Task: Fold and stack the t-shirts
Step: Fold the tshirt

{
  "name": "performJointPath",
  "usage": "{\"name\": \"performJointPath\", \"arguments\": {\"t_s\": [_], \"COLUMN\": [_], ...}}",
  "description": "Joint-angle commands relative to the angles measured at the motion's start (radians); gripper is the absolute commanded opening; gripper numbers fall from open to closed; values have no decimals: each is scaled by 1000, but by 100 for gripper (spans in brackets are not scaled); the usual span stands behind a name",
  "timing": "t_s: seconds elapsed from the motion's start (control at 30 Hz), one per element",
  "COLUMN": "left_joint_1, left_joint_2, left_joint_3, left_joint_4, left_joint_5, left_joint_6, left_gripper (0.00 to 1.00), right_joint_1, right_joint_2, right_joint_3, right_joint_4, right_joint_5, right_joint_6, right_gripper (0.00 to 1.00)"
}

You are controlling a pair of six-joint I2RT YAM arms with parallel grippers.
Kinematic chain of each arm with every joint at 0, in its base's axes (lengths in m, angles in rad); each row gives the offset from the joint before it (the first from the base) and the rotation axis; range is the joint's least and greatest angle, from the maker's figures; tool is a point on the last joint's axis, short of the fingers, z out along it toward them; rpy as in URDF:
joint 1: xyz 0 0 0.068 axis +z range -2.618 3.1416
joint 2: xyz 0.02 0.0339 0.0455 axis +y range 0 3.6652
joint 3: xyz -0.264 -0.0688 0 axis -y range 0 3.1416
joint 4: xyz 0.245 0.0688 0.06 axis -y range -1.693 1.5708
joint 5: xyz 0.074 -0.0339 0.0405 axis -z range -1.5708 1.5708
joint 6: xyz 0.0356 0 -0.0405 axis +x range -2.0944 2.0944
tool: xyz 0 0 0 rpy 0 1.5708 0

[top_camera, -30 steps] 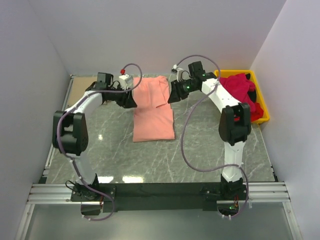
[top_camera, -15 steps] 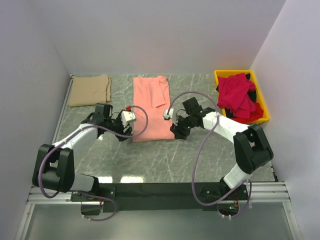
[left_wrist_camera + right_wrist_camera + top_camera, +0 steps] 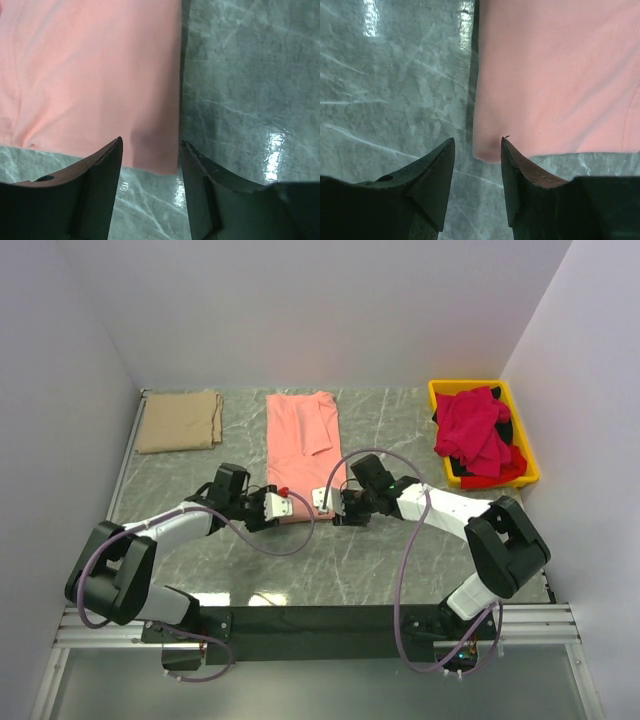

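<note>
At frame centre, pink tee: the salmon-pink t-shirt (image 3: 302, 440) lies flat on the tabletop (image 3: 400, 560), folded into a long strip.
Long axis: it runs from the upper part of the top view down toward the middle, with one short end toward the back wall and the other toward the arms.
Fold detail: a flap of the same cloth lies doubled over the strip's upper right part.
Lower edge: both lower corners are square and flat on the stone, as the left wrist view (image 3: 90, 75) and the right wrist view (image 3: 555, 75) show.
Left gripper: the left gripper (image 3: 272, 512) (image 3: 151, 145) is open, its fingers straddling one lower corner of the strip; whether they touch the cloth cannot be told.
Right gripper: the right gripper (image 3: 335, 514) (image 3: 478, 141) is open too, with the other lower corner between its fingers.
Tan tee: the tan-beige t-shirt (image 3: 180, 421) lies folded flat at upper left, its long axis left to right, well apart from the pink one.
Container: the yellow bin (image 3: 468, 384) stands at upper right by the wall.
Contents: the crimson-red t-shirts (image 3: 475, 430) are crumpled in a heap that rises above its rim.
</note>
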Motion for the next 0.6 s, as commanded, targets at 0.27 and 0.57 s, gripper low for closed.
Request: {"name": "performJointPath", "arguments": {"t_s": [0.27,0.57], "left_joint_1": [-34,-77], "left_joint_2": [48,117], "left_joint_3": [-2,41], "left_joint_4": [-38,-113], "left_joint_5": [-72,-103], "left_joint_6": [124,121], "left_gripper": [57,27], "right_joint_1": [41,38], "right_joint_2": [126,143], "right_joint_3": [43,101], "right_joint_4": [6,-23], "right_joint_5": [152,159], "right_joint_6": [-104,-41], "right_gripper": [43,0]}}
